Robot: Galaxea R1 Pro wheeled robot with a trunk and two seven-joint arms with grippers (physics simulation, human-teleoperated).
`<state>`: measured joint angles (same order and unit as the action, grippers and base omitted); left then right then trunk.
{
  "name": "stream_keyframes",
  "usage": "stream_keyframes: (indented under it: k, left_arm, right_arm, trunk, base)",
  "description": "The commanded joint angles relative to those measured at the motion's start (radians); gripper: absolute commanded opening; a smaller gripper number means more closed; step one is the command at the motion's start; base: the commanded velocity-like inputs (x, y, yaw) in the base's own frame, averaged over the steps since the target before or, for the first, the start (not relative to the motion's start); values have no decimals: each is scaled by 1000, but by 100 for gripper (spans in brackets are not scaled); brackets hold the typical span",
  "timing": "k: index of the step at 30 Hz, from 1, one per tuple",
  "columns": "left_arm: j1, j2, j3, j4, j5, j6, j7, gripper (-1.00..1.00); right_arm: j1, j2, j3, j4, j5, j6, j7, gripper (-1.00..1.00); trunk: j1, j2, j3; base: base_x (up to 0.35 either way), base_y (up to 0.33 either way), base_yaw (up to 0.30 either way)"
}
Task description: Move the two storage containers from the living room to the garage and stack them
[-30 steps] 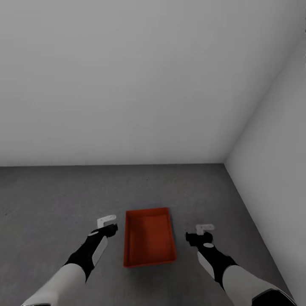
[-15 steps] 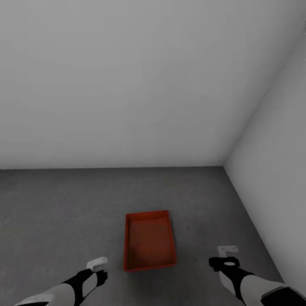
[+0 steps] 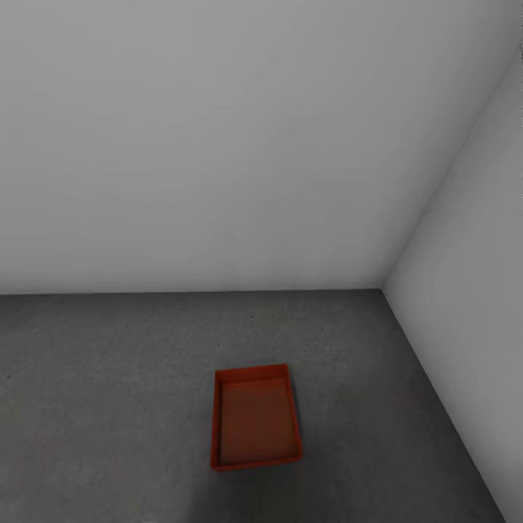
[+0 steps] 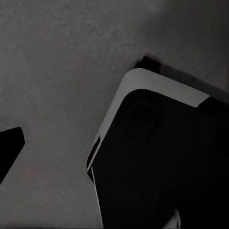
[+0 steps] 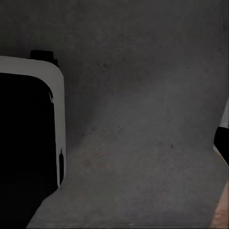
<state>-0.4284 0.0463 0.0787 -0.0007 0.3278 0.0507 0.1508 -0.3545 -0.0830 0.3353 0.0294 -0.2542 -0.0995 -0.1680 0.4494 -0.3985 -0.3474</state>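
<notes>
Of the left pincer (image 4: pixel 10 151) a dark tip shows at the border of the left wrist view, and whether that pincer is open or closed cannot be told. It grips nothing that can be seen. Near it in that view sits a large black rounded body with a pale grey rim (image 4: pixel 157 157), apparently part of the robot, over rough speckled concrete.

Of the right pincer (image 5: pixel 223 138) a small black and white piece shows at the border of the right wrist view. Its state cannot be told either, and nothing is seen in its grasp. The same kind of black body with a pale rim (image 5: pixel 28 143) lies across from it, with grey concrete between them.

Further out, in the head view, one orange-red storage container (image 3: pixel 254 418) rests flat on the dark grey floor (image 3: pixel 109 378) of the garage. Its open side faces up, so the smooth inner walls and flat bottom are seen. Its long sides run toward the back wall (image 3: pixel 218 145), and its short far end faces that wall. It sits nearer the right-hand wall (image 3: pixel 472 305) than the floor's left side, but well apart from both walls and from the corner where they meet the floor. Both walls are plain white. A soft shadow lies on the floor just in front of the container's near end.
</notes>
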Motion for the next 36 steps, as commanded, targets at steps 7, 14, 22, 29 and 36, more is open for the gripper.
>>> stream_keyframes:
  k: [7, 14, 22, 29, 36]
  left_arm:
    - [102, 21, 7, 0, 2, -36, -54, 100]
    - [137, 11, 7, 1, 1, -41, -58, 100]
    - [160, 9, 6, -1, -3, -71, -58, 100]
    - [161, 11, 4, -4, -9, -87, -57, 100]
    - [161, 11, 6, -7, -9, -89, -58, 100]
  right_arm:
    - [71, -3, 7, 3, -16, -7, 54, 100]
    - [74, 0, 7, 4, -14, -8, 67, 100]
    - [75, -1, 7, 4, -14, -8, 98, 100]
    - [75, 1, 8, 4, -13, -8, 102, 100]
    - [75, 6, 9, 4, -9, -3, 102, 100]
  trunk:
    - [1, -2, 10]
    - [1, -2, 21]
    - [1, -2, 34]
    - [1, -2, 45]
    - [1, -2, 57]
  base:
    - [0, 0, 0]
    - [0, 0, -6]
    - [0, 0, -55]
    - [0, 0, -66]
    - [0, 0, -67]
